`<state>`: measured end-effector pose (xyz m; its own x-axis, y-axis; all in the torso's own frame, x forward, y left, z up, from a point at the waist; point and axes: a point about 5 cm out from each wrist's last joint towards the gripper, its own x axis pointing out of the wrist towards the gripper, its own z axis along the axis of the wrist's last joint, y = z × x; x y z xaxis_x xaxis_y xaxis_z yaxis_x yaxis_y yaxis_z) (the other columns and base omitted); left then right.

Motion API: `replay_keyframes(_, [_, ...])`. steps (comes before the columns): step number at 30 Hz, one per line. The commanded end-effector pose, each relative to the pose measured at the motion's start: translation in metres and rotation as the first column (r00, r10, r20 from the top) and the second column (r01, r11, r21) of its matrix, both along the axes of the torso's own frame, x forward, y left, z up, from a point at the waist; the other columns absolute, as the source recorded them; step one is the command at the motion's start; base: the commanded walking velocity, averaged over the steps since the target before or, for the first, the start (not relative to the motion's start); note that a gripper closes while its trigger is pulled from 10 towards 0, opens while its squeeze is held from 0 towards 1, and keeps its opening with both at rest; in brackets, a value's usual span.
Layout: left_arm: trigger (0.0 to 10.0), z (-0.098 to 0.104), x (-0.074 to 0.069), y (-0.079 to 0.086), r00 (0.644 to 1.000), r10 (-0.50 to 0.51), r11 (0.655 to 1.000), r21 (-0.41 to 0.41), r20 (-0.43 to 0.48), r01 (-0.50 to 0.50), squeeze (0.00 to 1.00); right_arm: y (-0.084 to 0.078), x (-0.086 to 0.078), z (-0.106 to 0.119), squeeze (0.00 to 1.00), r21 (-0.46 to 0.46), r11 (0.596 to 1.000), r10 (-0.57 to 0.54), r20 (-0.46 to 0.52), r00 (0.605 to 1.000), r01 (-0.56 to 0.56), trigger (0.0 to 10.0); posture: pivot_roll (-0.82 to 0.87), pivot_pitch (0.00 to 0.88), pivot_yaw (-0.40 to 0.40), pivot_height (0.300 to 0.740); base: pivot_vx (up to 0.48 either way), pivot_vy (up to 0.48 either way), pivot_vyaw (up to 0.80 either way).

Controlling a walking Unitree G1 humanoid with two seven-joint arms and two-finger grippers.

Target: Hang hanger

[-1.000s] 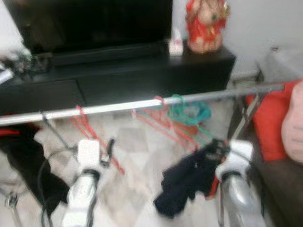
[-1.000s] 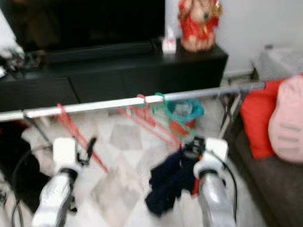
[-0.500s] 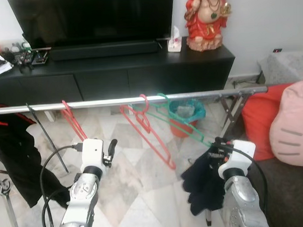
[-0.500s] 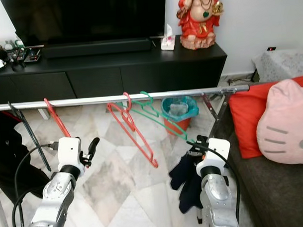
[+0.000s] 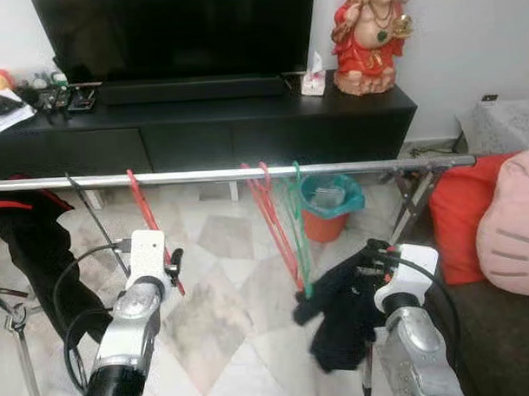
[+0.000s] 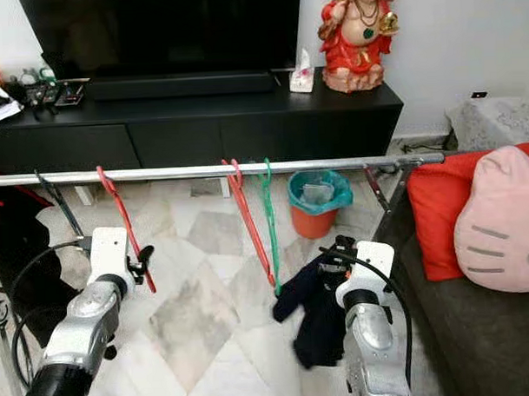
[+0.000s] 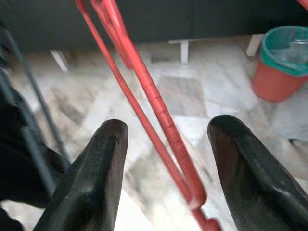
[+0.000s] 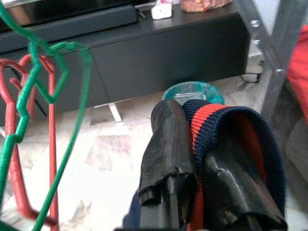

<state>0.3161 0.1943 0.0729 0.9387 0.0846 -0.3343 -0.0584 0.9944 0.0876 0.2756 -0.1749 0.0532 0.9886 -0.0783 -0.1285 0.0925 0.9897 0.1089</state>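
head stereo: down at rail (image 5: 246, 173) | wrists: close along fingers (image 7: 91, 187)

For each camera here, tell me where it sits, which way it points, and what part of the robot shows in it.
Left eye, right eye: on the head, looking forward and down at the rail; both silver arms show.
Left wrist: along the open left gripper, a red hanger between its fingers.
Right wrist: along the right gripper, shut on a dark garment.
Shared: the green hanger and orange bin show in head and right wrist views.
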Motion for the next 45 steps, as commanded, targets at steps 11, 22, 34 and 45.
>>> replay_keyframes(11, [10.0, 0.026, 0.041, 0.011, 0.998, 0.060, 0.996, 0.066, -0.035, -0.058, 1.00, 0.005, 0.006, 0.006, 0.00, 0.012, 1.000, 0.029, 0.019, 0.999, -0.029, 10.0, -0.04, 0.000, 0.001, 0.740, 0.000, 0.000, 0.00])
replay_keyframes(22, [10.0, 0.038, 0.056, 0.018, 0.993, 0.116, 0.992, 0.045, 0.004, -0.116, 0.00, 0.007, 0.007, 0.007, 0.00, 0.009, 0.999, 0.053, 0.024, 0.998, -0.053, 10.0, -0.04, 0.000, -0.009, 0.740, 0.000, 0.000, 0.00])
replay_keyframes(34, [10.0, 0.027, 0.056, 0.013, 0.991, 0.135, 0.991, 0.008, 0.013, -0.135, 0.00, 0.006, 0.005, 0.012, 0.00, 0.000, 0.998, 0.065, 0.044, 0.997, -0.065, 10.0, -0.08, 0.000, -0.005, 0.740, 0.000, 0.000, 0.00])
replay_keyframes(45, [10.0, 0.029, 0.057, 0.009, 0.990, 0.118, 0.993, 0.015, 0.073, -0.120, 0.00, 0.007, 0.000, 0.058, 0.00, 0.017, 0.992, 0.114, 0.262, 0.958, -0.123, 10.0, -0.11, 0.000, -0.024, 0.740, 0.000, 0.000, 0.00])
